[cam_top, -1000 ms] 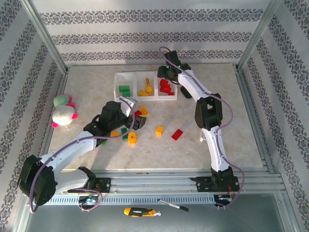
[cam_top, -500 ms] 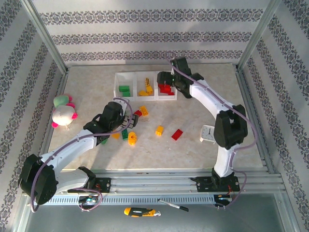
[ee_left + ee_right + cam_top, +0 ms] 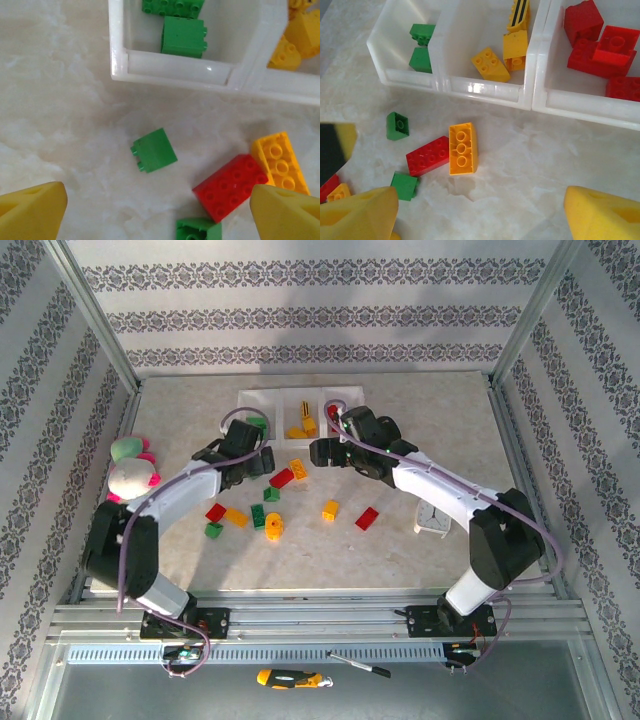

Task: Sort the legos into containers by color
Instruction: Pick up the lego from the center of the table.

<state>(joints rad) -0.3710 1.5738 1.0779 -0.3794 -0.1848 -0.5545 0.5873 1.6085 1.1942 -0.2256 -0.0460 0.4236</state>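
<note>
Holds left gripper (image 3: 157, 196) with jaws apart, empty, above green brick (image 3: 154, 150) just before tray (image 3: 170, 67); holds right gripper (image 3: 481, 197) likewise apart, empty, near yellow brick (image 3: 463, 148) before tray.

I count one tray (image 3: 535, 97) with three compartments, two green bricks (image 3: 421, 59) and three yellow bricks (image 3: 491, 64) inside; loose on the counter (image 3: 400, 550), three red bricks (image 3: 367, 518), four yellow.

Loose bricks (image 3: 463, 148) crowd the table (image 3: 540, 155) just before the tray (image 3: 485, 94), near its green and yellow compartments; before the red compartment, the surface lies bare.
</note>
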